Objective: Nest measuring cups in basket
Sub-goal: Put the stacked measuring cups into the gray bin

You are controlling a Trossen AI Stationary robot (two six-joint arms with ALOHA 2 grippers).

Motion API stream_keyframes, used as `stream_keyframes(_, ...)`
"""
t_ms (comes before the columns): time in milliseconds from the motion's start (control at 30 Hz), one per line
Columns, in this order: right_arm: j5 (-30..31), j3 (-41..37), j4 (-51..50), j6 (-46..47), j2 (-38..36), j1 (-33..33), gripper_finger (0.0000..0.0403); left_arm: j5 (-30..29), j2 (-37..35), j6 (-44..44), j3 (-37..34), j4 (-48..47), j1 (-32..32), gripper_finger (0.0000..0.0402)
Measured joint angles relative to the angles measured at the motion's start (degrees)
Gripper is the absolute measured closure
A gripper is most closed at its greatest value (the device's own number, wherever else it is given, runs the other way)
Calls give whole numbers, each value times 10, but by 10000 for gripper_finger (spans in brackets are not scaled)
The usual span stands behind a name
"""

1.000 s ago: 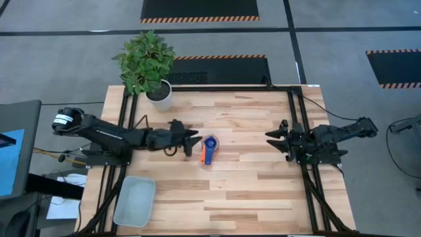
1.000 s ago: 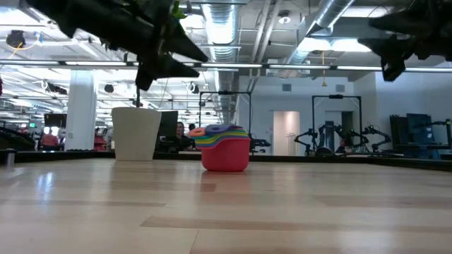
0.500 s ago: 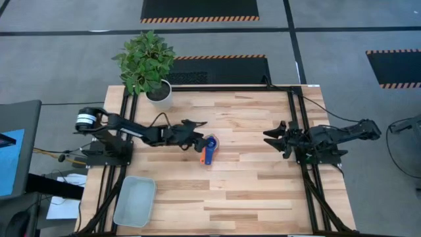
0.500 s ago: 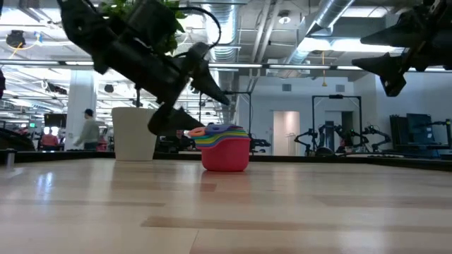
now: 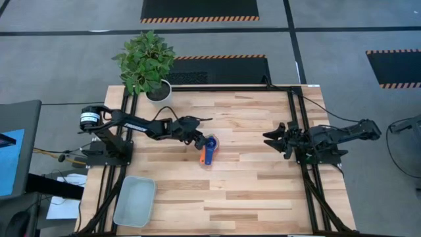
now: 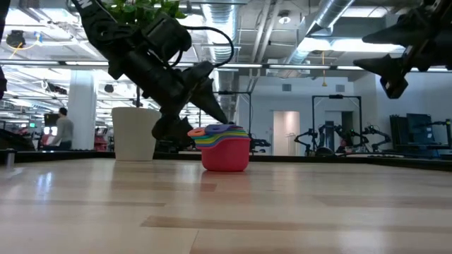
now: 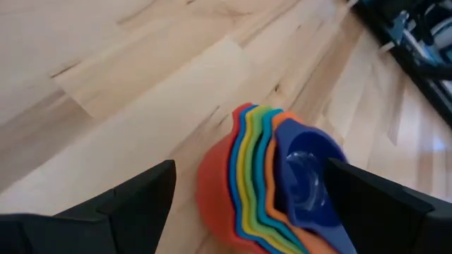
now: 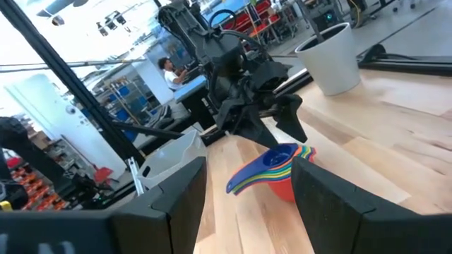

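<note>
The measuring cups stand nested in one stack on the table's middle, red outermost and dark blue innermost, with the handles toward the near edge. The stack rests on the red cup's base. My left gripper is open and slants down at the stack's left side. In the left wrist view its two fingers stand on either side of the stack with a gap to it. My right gripper waits open at the table's right edge, above the table. The basket lies at the near left corner.
A white plant pot with a green plant stands at the far left, behind my left arm. The basket and pot also show in the right wrist view. Bare wood lies between the stack and the basket.
My left gripper has come down and gone toward the table's right edge, from beside the stack until its fingers flank the stack's left side. The stack has stayed in place. My right gripper has rolled a little where it waits.
</note>
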Motion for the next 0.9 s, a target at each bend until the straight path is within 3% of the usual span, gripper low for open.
stream_keyframes(367,-50,0,25,-47,-1,-3,170,24,0,21,0,7,4,57)
stream_keyframes(633,-12,0,55,-101,-1,-3,170,23,0,72,0,7,6,57)
stream_keyframes(900,-38,1,25,-139,-1,-8,170,20,-1,73,0,22,35,57)
